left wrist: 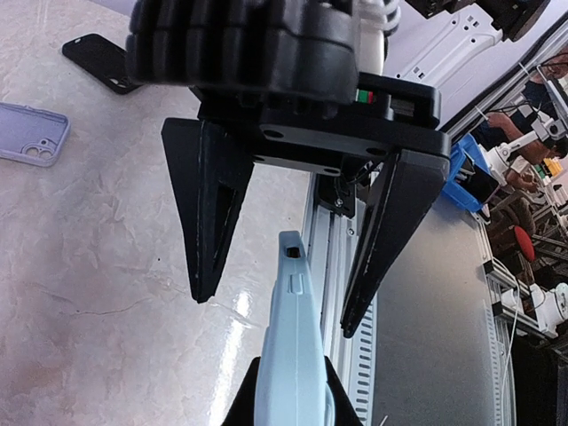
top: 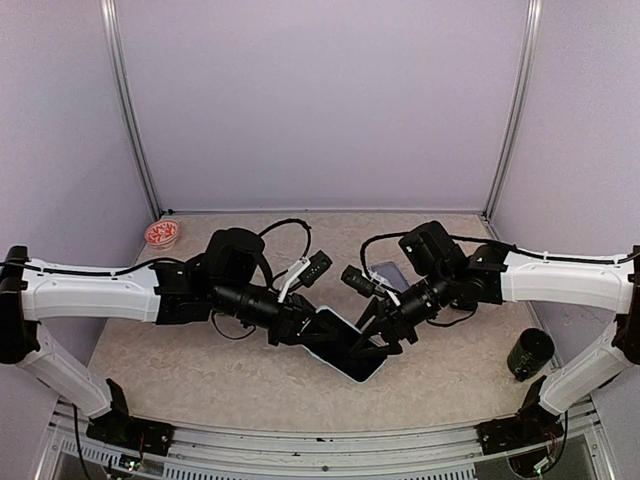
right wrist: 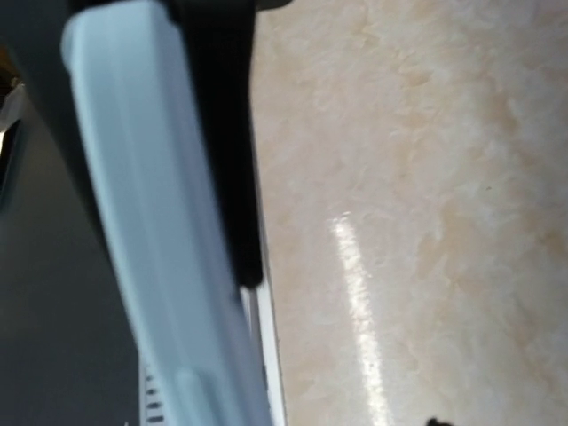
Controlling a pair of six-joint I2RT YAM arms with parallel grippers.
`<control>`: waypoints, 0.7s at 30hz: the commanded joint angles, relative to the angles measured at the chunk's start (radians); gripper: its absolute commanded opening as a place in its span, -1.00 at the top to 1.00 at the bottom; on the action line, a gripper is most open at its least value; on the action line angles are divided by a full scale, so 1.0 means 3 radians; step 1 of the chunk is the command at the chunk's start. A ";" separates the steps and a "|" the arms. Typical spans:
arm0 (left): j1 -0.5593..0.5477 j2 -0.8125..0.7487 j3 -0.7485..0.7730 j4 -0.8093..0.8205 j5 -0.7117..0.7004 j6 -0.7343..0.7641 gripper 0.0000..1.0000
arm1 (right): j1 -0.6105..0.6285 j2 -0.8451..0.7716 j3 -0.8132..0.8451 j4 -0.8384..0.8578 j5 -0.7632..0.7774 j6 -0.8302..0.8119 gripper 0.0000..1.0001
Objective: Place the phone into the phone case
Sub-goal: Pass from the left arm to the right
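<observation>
Left wrist: left jaws clamp light-blue case point(left wrist: 291, 355).

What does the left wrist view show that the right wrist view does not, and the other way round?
Only the left wrist: a lilac case and a black case lying on the table, and the right gripper, jaws apart on either side of the phone. Only the right wrist: nothing more; it is a blurred close-up. Both: the pale blue edge of the phone and the table beyond it.
</observation>
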 commanded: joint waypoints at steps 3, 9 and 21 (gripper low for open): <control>-0.0027 0.0051 0.0230 0.0124 0.0156 0.0107 1.00 | 0.0046 0.0006 0.0018 0.0068 -0.0239 -0.0045 -0.08; -0.0037 0.0078 0.0276 0.0052 0.0178 0.0163 1.00 | 0.0047 -0.0038 -0.0006 0.0042 -0.0360 -0.0076 0.40; 0.0073 -0.0006 0.0251 0.0214 -0.0095 -0.0004 0.07 | 0.0042 -0.0269 -0.0181 0.0263 -0.0340 0.0050 1.00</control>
